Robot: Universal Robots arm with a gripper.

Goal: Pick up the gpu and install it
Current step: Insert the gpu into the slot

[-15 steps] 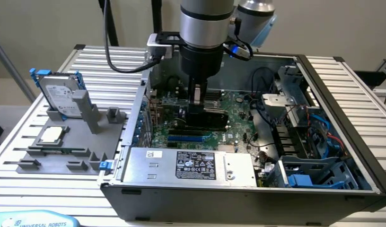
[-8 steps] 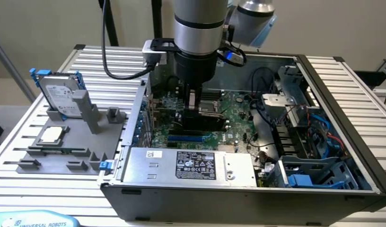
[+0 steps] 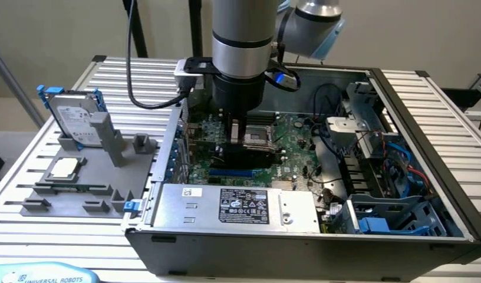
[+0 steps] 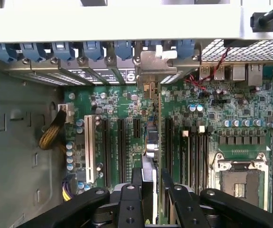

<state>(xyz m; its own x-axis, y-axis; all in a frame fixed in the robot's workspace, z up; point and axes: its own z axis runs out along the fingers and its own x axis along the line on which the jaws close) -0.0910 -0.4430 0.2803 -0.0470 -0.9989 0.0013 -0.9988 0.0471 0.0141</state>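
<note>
1. Green motherboard (image 4: 127, 109) is covering the floor of the open computer case (image 3: 303, 247); the case is lying on its side on the slatted metal desk (image 3: 36, 230).
2. The robot arm (image 3: 240, 35) is reaching straight down into the case; its end effector (image 4: 151, 179) is clenching the gpu (image 4: 151, 142), and its black fingers (image 4: 135, 183) are pressing on the card's two flat faces.
3. The gpu is standing on edge over the motherboard, among the dark expansion slots (image 4: 122, 142) and well apart from the white slot (image 4: 89, 147); in the wrist view it is showing only as a thin strip running away from the fingers.
4. The card's silver bracket (image 4: 150, 66) is sitting at the rear wall of the case, in line with the row of blue clips (image 4: 55, 50); whether the card's lower edge is sitting in a slot cannot be told.
5. The empty CPU socket (image 4: 240, 183) is lying to one side of the card, with its metal frame around a dark square.
6. Yellow cables (image 4: 51, 135) are curling beside the board's near edge.
7. At the exterior view's left, a grey fixture (image 3: 83, 194) is resting on the desk beside the case; a silver hard drive (image 3: 73, 118) with blue rails is standing upright in it, and a small square CPU chip (image 3: 65, 168) is lying flat on it, just in front of the drive.
8. A silver power supply (image 3: 233, 206) is lying along the near wall of the case.
</note>
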